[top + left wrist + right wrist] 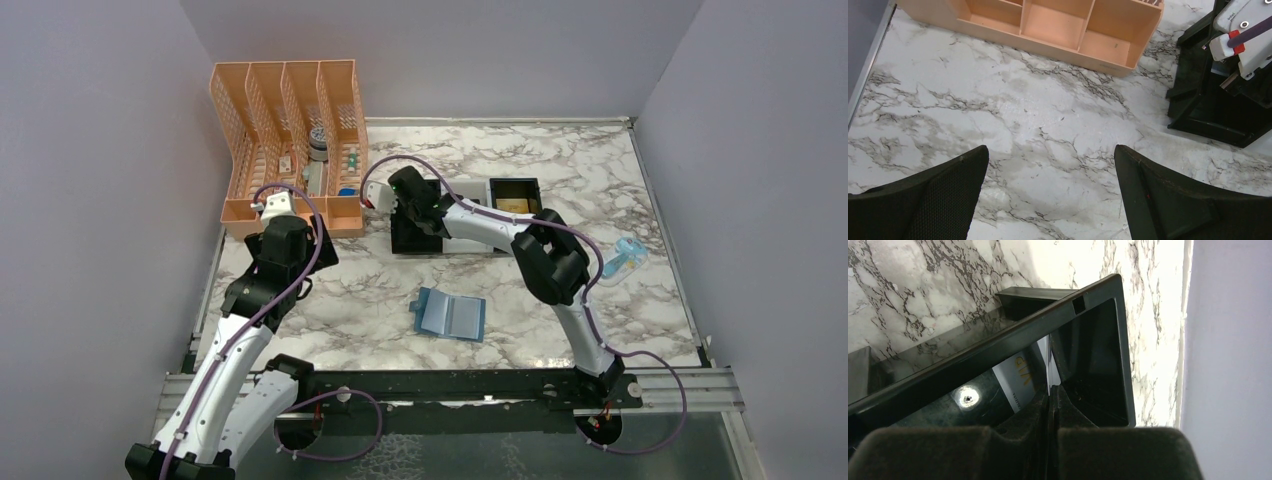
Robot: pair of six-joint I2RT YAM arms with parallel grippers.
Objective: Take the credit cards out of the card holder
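The card holder (pixel 450 315), a teal-blue wallet, lies open on the marble in front of the arms, with no gripper near it. My right gripper (pixel 405 205) reaches into the left end of the black tray (pixel 520 183). In the right wrist view it (pixel 1052 390) is shut on the thin edge of a white card, above a silver-grey credit card (pixel 1018 377) with gold lettering, inside a tray (pixel 998 345) compartment. A gold card (pixel 513 204) lies in the tray's right compartment. My left gripper (pixel 1050 165) hangs open over bare marble, holding nothing.
A peach mesh organizer (pixel 290 140) stands at the back left, its front edge (pixel 1058 30) just beyond my left fingers. The tray's end (pixel 1208 120) is to their right. A small light-blue object (pixel 625 255) lies near the right wall.
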